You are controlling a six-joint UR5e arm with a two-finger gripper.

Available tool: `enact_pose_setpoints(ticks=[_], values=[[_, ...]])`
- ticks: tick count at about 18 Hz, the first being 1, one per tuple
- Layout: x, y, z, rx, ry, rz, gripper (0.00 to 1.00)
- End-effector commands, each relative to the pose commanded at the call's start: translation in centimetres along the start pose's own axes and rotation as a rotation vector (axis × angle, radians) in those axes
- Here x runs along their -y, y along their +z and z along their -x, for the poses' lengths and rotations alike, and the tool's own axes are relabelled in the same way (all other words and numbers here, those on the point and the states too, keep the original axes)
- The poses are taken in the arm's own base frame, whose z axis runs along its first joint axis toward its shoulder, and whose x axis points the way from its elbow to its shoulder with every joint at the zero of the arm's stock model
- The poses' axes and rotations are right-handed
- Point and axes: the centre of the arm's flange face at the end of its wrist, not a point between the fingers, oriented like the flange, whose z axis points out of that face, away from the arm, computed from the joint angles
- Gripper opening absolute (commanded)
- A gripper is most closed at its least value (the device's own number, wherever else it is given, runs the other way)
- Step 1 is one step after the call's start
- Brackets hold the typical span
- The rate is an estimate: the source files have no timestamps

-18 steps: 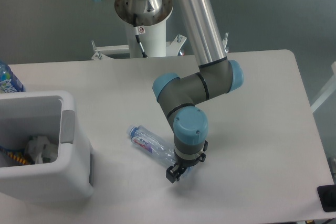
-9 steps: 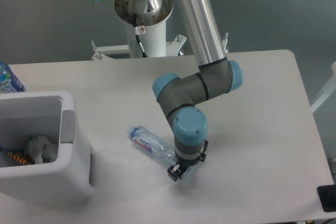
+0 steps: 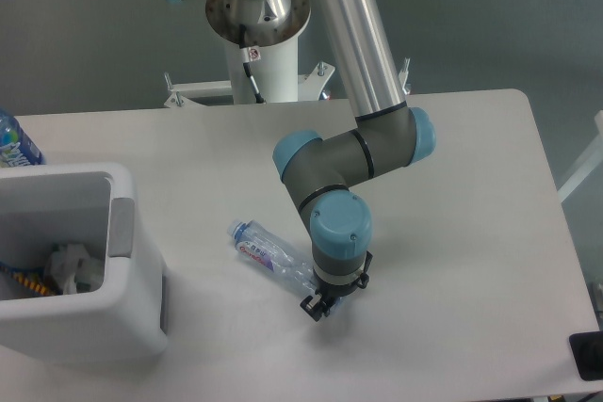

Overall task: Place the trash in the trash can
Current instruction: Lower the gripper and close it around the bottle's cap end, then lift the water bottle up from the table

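Observation:
The clear plastic bottle point(image 3: 267, 255) with a red-and-purple label lies slanted near the table's middle, cap toward the upper left. Its base end runs under my gripper point(image 3: 319, 304), which points down from the blue wrist cap and is shut on that end; the fingers are mostly hidden by the wrist. The white boxy trash can point(image 3: 124, 270) stands at the left front of the table, a grey panel on its right rim. Inside it rests the small white creased wad point(image 3: 70, 264).
A bottle with a blue-and-green label point(image 3: 13, 142) stands at the far left edge behind the trash can. The robot's white base column point(image 3: 261, 54) rises at the table's back. A dark object point(image 3: 586, 355) sits at the front right corner.
The gripper has closed further, and the bottle's cap end has shifted a little up and to the left.

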Motion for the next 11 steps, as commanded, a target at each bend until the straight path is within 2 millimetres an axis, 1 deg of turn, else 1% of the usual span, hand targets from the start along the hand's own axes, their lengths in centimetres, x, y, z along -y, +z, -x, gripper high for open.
enact_pose_setpoints(ticks=[2,4,6,7,9,10,11], values=[[0.1,-0.9,0.0,-0.005,0.004,-0.013,0.50],[0.1,-2.4,0.0,-0.013,0.007,-0.033,0.50],[0.4,-4.7,-0.1,-0.026,0.020,-0.069,0.50],[0.6,-6.4,0.0,-0.034,0.033,-0.095,0.50],[1.4,-11.6,0.0,-0.069,0.051,-0.170,0.50],[1.9,-14.7,0.5,-0.087,0.042,-0.219,0.50],[2.5,-17.2,1.0,-0.107,0.032,-0.259,0.50]])
